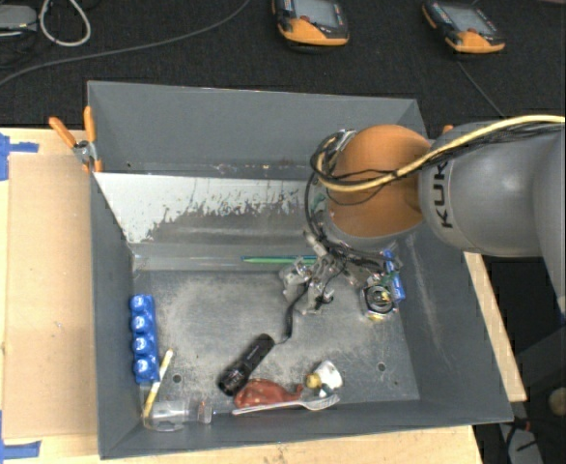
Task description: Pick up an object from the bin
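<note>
Since nothing can be seen lifted clear of the grey metal bin (109, 259), the pick is judged not yet done: a grasp has to be confirmed, and the lift is still left to do.

1. The arm (500, 196) reaches in from the right, with its orange wrist cover over the rear middle of the bin.
2. The hand (314, 283) sits low over the bin floor, in the rear middle. Wrist and cables crowd it, so whether it is open or closed cannot be told, and no item can be confirmed in its grip.
3. A thin dark strip (290, 319) shows just below the hand. Whether it is a bin item or robot cabling cannot be told.

Items nearest the hand:
- a thin green rod (268, 259), just to its left along the back wall;
- a small round blue-and-yellow item (384, 295), just to its right.

Items well apart from the hand, toward the front and left:
- a row of blue caps (143, 338);
- a red item (259, 394);
- a black cylinder (244, 363);
- a metal spoon-like piece (324, 380).
</note>
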